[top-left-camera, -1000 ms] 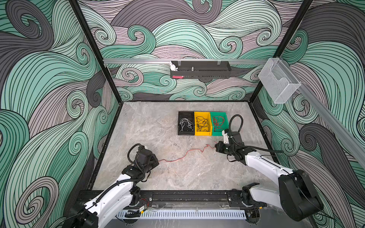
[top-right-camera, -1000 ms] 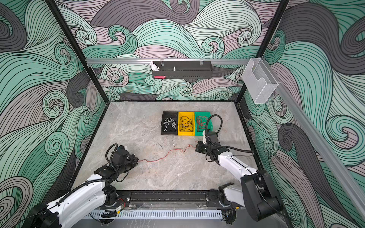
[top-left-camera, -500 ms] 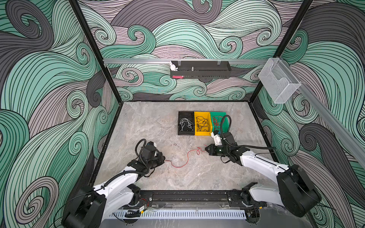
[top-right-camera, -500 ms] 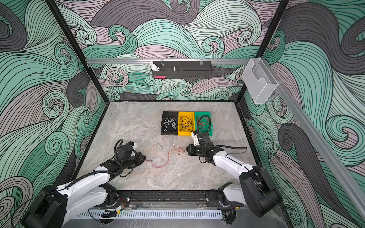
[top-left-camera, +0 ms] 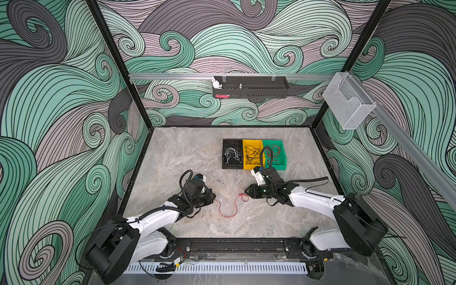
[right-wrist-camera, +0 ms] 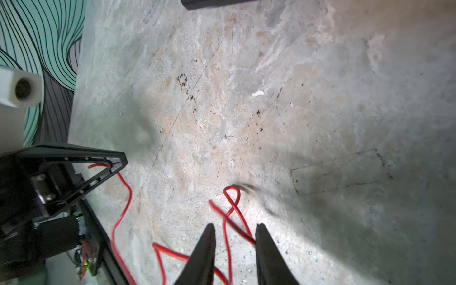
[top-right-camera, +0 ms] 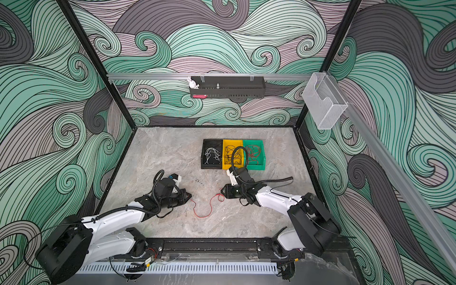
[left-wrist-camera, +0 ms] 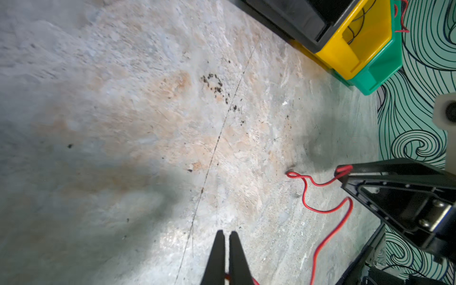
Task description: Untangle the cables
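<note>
We saw the left gripper (top-left-camera: 213, 196) pinching one end of the red cable (top-left-camera: 229, 216), which curved across the counter (top-left-camera: 177, 158) to the right gripper (right-wrist-camera: 234, 225), whose jaws stood spread, the cable's looped end lying between them.

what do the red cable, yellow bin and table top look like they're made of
Red cable: probably plastic-coated wire, smooth; holds soft loops.
Yellow bin: moulded plastic, slight sheen.
Table top: mottled grey stone look, matte; stone or print unclear.
</note>
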`<state>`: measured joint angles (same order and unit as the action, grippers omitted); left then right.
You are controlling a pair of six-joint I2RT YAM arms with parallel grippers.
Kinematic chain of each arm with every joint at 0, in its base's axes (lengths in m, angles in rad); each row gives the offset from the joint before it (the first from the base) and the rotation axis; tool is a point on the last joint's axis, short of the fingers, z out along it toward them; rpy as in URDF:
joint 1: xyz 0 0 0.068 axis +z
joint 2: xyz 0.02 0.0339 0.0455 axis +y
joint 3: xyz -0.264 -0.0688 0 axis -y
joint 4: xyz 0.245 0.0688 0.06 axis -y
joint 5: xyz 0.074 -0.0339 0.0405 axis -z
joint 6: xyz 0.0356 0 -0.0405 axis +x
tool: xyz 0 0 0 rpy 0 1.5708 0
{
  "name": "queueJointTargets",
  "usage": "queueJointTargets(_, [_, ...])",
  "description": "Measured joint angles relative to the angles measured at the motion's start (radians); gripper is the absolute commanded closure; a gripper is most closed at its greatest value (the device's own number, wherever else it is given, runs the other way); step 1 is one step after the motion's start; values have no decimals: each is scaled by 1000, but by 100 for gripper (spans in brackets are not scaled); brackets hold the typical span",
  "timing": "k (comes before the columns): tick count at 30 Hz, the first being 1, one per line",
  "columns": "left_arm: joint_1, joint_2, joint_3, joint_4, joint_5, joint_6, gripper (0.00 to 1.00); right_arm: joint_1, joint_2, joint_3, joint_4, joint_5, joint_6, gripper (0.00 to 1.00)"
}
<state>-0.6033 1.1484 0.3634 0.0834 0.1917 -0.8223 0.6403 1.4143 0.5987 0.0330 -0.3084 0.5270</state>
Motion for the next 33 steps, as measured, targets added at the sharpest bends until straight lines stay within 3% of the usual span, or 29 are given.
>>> queueJointTargets(9, [-34, 27, 34, 8, 0, 0, 100, 0, -117, 32, -136, 110, -49, 25])
queueJointTargets(15, [-50, 47, 37, 11, 0, 0, 100, -8, -188, 78, -264, 234, -121, 15])
queueJointTargets(17, [-55, 58, 37, 18, 0, 0, 100, -11, -200, 78, -294, 257, -130, 5])
queueJointTargets(25, [-70, 87, 53, 29, 0, 0, 100, -82, -203, 51, -290, 150, -105, 9])
queueJointTargets(33, [-84, 110, 63, 37, -1, 0, 100, -52, -181, 3, -232, 51, -53, 18])
